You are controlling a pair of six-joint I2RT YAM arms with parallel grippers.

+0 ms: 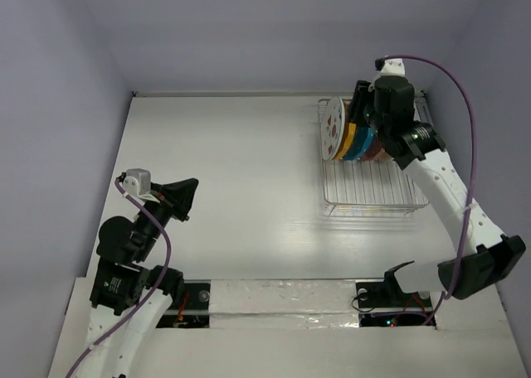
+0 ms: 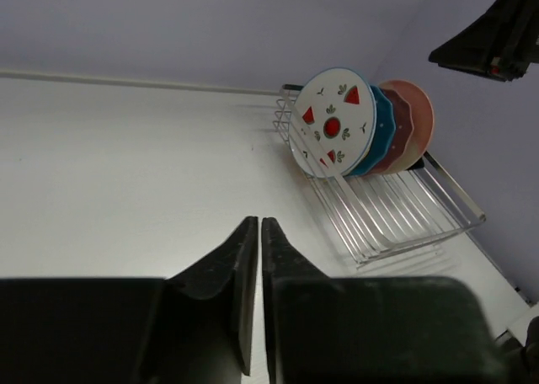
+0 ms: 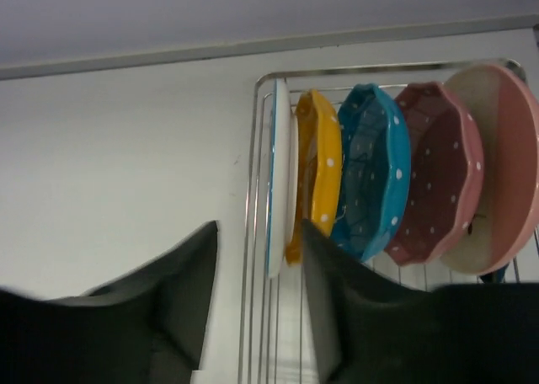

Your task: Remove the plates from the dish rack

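Where the tabletop [image 1: 249, 162] lies nearest the arm bases, the left pincer [image 1: 186, 194] hangs over its left side, jaws pressed together on nothing, well apart from the dish rack [image 1: 369, 191]. Farther off at the right, the rack's far end carries the plates [image 1: 353, 133] on edge: white plate [image 3: 278, 173], yellow plate [image 3: 316, 173], teal plate [image 3: 370, 182], maroon plate [image 3: 438, 182], cream-and-pink plate [image 3: 497, 173]. The right pincer [image 3: 258, 231] hangs there, jaws partly spread either side of the white plate's rim; whether they touch it, I cannot tell.

A white table [image 1: 232, 187] stood enclosed by pale lavender walls [image 1: 58, 79], with a shiny silver strip [image 1: 282, 299] along its near edge.
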